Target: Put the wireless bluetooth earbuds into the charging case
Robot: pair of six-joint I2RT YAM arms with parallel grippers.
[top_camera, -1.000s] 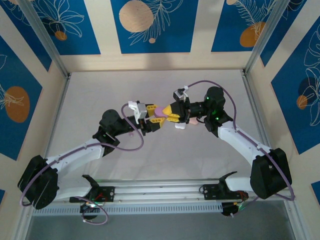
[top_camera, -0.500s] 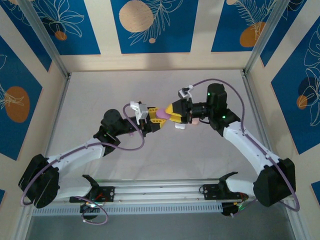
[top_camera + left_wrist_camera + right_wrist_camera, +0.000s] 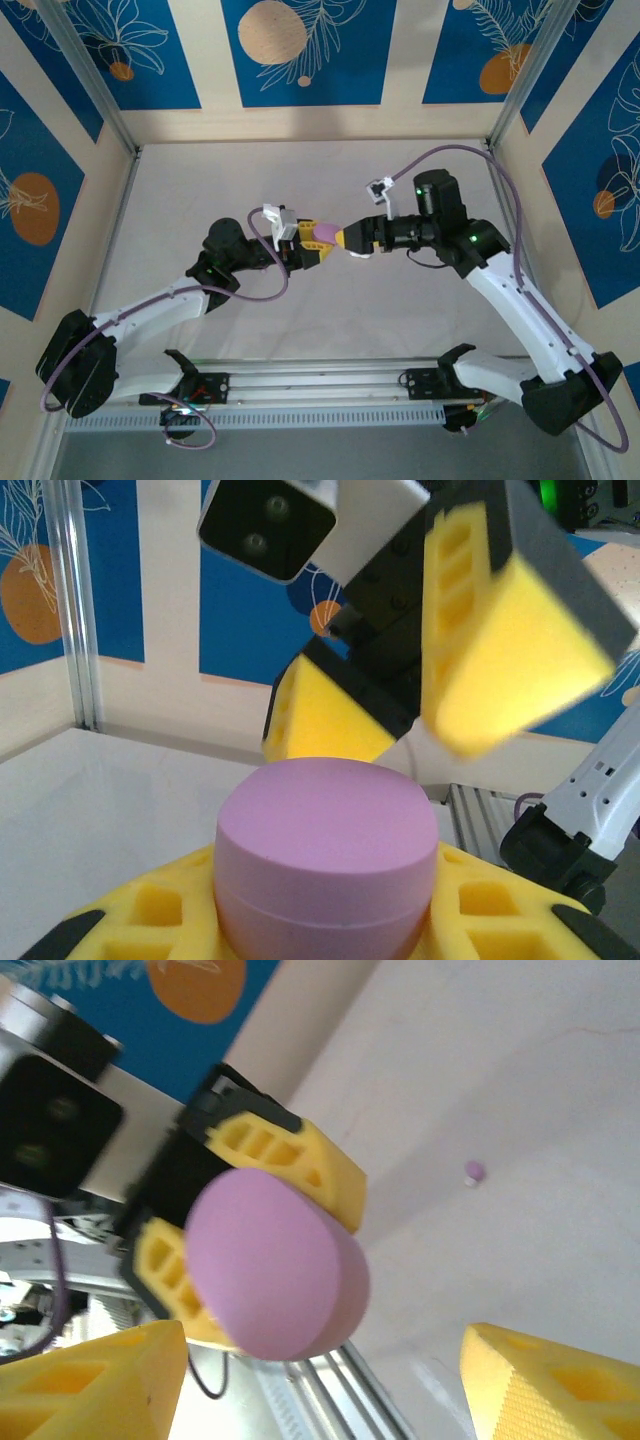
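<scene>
Above mid-table, the left gripper (image 3: 316, 241) grips a closed lilac charging case (image 3: 326, 860) between its yellow pads, clear of the white tabletop (image 3: 200, 180). Facing it head-on, the right gripper (image 3: 343, 240) stands with jaws spread wide and empty, near the case's lid. One tiny lilac earbud (image 3: 474, 1171) lies on the table, well apart from both

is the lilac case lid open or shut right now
Shut. In the left wrist view the lilac case shows its lid seated flat on the base with only a thin seam.
</scene>
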